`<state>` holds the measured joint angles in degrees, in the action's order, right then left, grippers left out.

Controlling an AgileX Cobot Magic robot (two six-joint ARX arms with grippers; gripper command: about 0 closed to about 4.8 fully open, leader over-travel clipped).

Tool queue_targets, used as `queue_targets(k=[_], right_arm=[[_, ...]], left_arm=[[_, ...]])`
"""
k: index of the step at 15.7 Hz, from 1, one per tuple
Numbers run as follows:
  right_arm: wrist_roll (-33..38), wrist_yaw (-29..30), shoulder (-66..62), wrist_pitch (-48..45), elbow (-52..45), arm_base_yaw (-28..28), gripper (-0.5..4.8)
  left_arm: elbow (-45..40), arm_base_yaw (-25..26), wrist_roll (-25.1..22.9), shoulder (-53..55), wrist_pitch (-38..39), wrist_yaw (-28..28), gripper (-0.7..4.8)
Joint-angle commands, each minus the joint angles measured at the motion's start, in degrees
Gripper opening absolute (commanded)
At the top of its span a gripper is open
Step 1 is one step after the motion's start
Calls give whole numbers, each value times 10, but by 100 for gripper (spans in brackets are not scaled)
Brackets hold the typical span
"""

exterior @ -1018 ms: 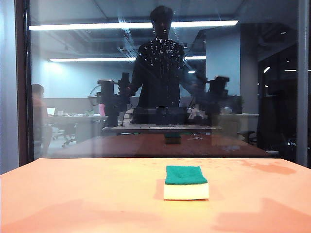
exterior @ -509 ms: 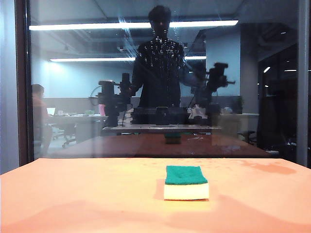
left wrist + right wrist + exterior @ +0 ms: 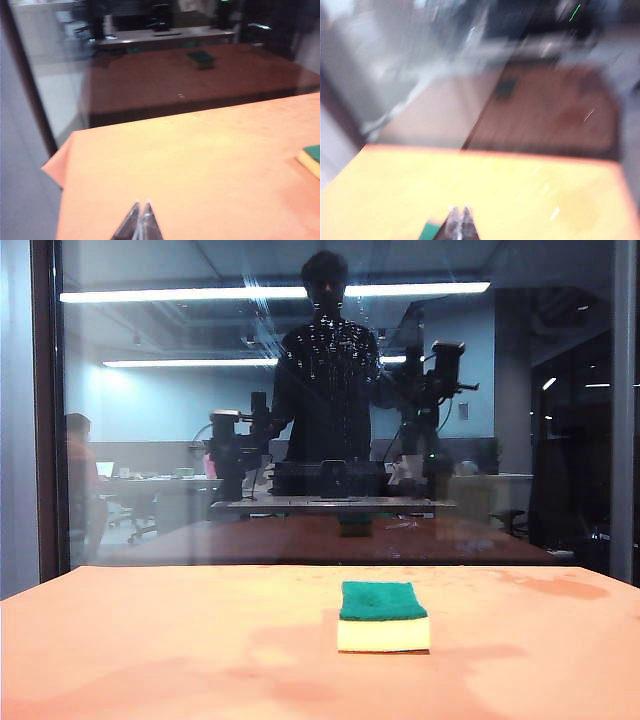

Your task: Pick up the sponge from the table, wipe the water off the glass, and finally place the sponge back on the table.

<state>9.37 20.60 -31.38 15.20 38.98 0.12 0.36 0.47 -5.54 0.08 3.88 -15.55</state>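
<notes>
The large upright transparent glass pane (image 3: pixel 330 410) with its dark vertical frame edge fills the far side of my view, faint bluish office reflections across it, and it rises from the far edge of the broad, flat, matte orange-tan bench (image 3: pixel 150 640). On the pane, tiny clear water droplets and thin whitish streaks (image 3: pixel 320 350) glint high up near the middle, so by my judgement no wiping is done. One small rectangular sponge (image 3: pixel 384 616), dark green scouring layer over thicker pale cream foam, lies flat on the bench, apart from the glass; its darker mirrored image does not count. So I count one pane, one bench, one sponge, and droplets too many to number. My left fingers (image 3: pixel 140 222) are pressed together above bare bench, the sponge well off to one side. My right fingers (image 3: pixel 459 222) are also together, empty, just beside the sponge's green edge in a blurred picture. Picking up, wiping and putting back all remain.
</notes>
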Motion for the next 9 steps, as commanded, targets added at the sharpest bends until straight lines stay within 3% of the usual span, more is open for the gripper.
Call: queue_targets(k=[1, 4, 8, 9], right_arm=[[50, 66, -76, 5, 18, 1, 127], [73, 107, -147, 10, 18, 1, 247], [74, 111, -232, 7, 18, 40, 286], [74, 111, -256, 4, 18, 56, 328]], left_arm=[[2, 0, 1, 1, -5, -45, -6], [2, 0, 2, 1, -5, -81, -6], [2, 0, 2, 1, 2, -120, -6], [2, 0, 2, 1, 5, -123, -6]])
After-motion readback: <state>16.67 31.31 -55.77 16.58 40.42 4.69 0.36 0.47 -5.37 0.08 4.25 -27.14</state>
